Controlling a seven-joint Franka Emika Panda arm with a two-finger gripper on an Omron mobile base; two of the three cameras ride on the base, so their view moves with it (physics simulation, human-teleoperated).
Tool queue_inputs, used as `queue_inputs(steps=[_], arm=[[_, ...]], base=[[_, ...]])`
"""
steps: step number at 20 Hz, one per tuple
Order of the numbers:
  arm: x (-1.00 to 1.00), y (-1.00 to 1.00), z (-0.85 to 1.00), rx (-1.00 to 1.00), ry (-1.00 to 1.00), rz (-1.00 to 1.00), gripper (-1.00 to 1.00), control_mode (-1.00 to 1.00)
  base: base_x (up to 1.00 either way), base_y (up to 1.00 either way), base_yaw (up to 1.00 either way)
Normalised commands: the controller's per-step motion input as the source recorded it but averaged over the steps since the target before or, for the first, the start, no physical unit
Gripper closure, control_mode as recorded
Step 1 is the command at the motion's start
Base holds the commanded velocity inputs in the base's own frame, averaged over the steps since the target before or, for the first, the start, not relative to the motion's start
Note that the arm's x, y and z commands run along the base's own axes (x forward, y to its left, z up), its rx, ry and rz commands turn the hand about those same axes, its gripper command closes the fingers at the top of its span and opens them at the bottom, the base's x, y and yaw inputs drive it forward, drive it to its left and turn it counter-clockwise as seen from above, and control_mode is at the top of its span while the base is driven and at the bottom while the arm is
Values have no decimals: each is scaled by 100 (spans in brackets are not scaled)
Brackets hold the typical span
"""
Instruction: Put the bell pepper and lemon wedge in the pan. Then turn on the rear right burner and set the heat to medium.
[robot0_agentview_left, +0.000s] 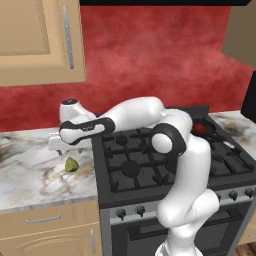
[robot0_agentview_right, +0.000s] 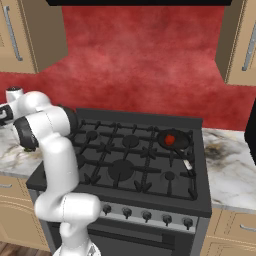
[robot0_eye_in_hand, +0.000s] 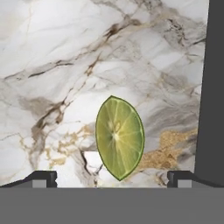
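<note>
Lemon wedge (robot0_eye_in_hand: 119, 138): flat on the marble worktop (robot0_agentview_left: 30, 175) just left of the stove (robot0_agentview_right: 150, 165), centred under the pincer (robot0_eye_in_hand: 111, 177) with jaws fully apart; descend straight, close across its narrow width.

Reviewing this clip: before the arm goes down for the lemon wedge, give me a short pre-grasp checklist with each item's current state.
1. Glossy red bell pepper already in the small round black pan on the rear right burner: ok.
2. Yellow-green lemon wedge lying free on the marble counter, left of the black stove: ok.
3. Gripper open, nothing held: ok.
4. Wedge between the fingertips in the hand view: ok.
5. Height above the wedge: cannot tell.
6. Stove knobs, burner setting: cannot tell.
</note>
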Motion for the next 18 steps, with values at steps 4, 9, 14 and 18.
queue_inputs(steps=[4, 9, 14, 18], arm=[[8, 3, -28, 0, 10, 0, -100, -100], [0, 0, -37, 0, 2, 0, -100, -100], [0, 0, -28, 0, 0, 0, -100, -100], [0, -1, -24, 0, 0, 0, -100, -100]], base=[[0, 0, 0], [0, 0, 0], [0, 0, 0], [0, 0, 0]])
